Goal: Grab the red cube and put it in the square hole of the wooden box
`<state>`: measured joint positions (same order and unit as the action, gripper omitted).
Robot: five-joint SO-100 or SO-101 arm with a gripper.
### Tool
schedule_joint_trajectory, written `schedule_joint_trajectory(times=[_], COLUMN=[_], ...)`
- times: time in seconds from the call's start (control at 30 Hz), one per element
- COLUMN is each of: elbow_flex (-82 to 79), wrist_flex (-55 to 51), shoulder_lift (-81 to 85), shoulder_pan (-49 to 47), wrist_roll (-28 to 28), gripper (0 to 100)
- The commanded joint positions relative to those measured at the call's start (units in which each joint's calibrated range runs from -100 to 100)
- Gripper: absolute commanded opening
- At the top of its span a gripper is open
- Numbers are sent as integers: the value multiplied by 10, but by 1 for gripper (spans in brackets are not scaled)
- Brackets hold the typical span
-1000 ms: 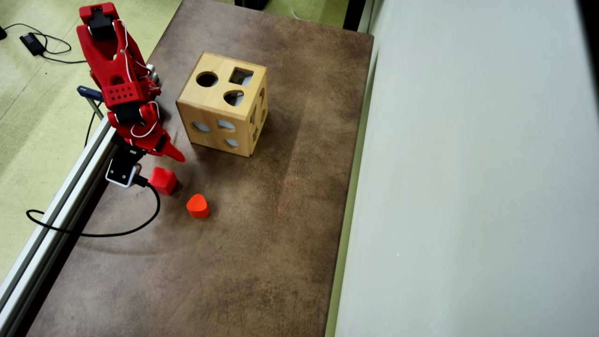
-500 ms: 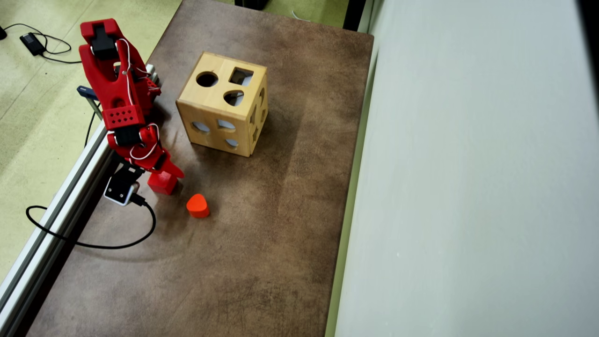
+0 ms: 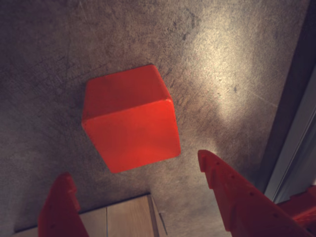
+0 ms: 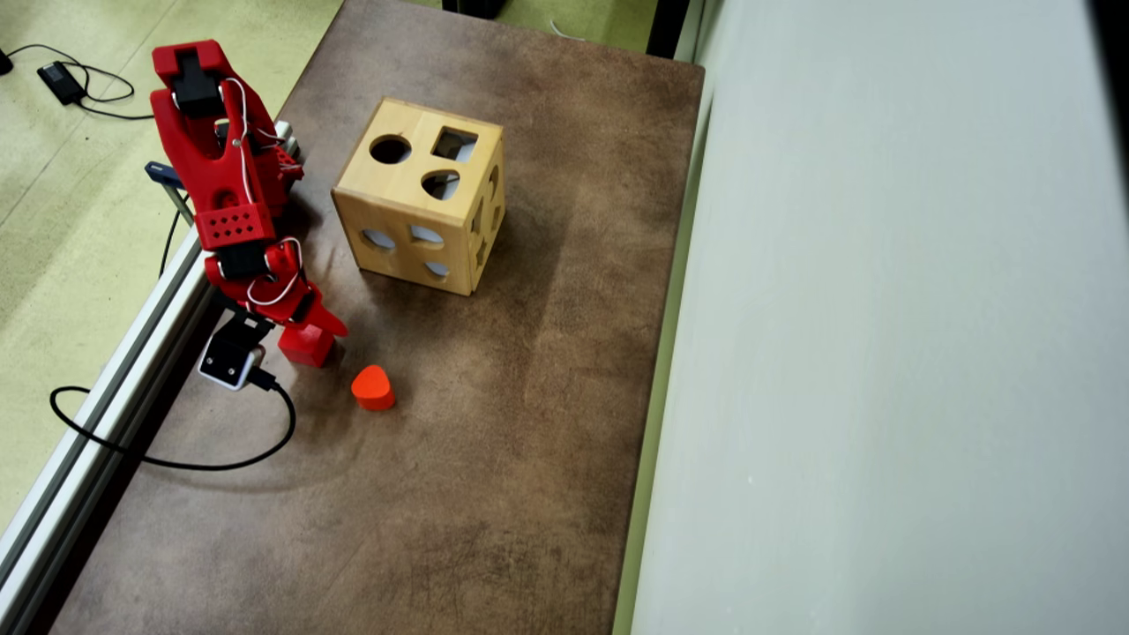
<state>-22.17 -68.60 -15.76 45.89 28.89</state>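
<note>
The red cube (image 3: 131,118) is seen flat on the table at the centre of the wrist view, one corner turned toward the lower edge. In the overhead view it lies at left of centre (image 4: 306,346). The wooden box (image 4: 419,196) stands upright at upper centre, its square hole (image 4: 454,144) located in the top face.

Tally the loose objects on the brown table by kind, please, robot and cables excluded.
Red cube: 1
Red rounded triangular block: 1
Wooden shape-sorter box: 1
Total: 3
</note>
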Motion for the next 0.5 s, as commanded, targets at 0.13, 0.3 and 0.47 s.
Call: schedule_joint_trajectory(times=[0.13, 0.3, 0.47], elbow_flex=[58, 60, 61], wrist_flex=[-2, -1, -1], shoulder_lift=[3, 3, -19], shoulder_pan=[31, 30, 25], wrist_roll=[1, 1, 1], gripper=[39, 39, 39])
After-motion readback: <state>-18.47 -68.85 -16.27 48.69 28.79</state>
